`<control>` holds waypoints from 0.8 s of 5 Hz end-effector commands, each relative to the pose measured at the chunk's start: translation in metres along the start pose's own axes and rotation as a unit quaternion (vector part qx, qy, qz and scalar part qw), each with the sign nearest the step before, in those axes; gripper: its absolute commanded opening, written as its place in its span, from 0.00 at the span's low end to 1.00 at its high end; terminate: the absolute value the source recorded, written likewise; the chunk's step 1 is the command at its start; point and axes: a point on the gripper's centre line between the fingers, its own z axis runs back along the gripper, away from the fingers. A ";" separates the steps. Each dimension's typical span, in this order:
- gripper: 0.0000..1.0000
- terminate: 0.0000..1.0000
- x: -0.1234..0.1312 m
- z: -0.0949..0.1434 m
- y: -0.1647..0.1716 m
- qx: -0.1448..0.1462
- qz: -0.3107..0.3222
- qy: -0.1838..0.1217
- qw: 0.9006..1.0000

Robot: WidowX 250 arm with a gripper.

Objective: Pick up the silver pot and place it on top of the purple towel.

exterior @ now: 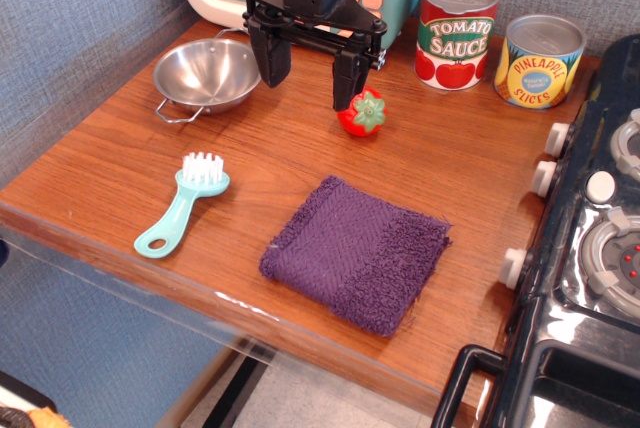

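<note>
Observation.image looks down on a brown wooden bench. Farthest left at the back sits the shiny, shallow, round silver pot, upright and empty, with one thin wire loop handle pointing toward the front-left. In front of it, well apart, lies a pale teal plastic brush with white bristles, its handle running toward the front edge.

Next comes the black two-fingered pincer, hanging just right of the pot with its fingers spread wide and nothing between them. Its left finger stands just beside the pot's right rim; I cannot tell if they touch. So the pot lies to the left of the pincer, and a grasp on the near rim would, I judge, call for a short shift that way and a descent.

Beside the right finger stands a small red toy strawberry with a green top. Toward the front lies the dark purple, square, folded terry towel, bare, well apart from the pot. At the back right stand a tomato sauce tin and a pineapple slices tin, then a black toy stove.
</note>
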 end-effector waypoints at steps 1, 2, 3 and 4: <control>1.00 0.00 0.000 0.000 0.000 0.000 0.000 0.000 1.000; 1.00 0.00 0.016 -0.001 0.017 -0.019 0.022 -0.004 1.000; 1.00 0.00 0.034 -0.008 0.041 -0.020 0.059 0.000 0.998; 1.00 0.00 0.056 -0.021 0.080 -0.004 0.111 0.011 0.994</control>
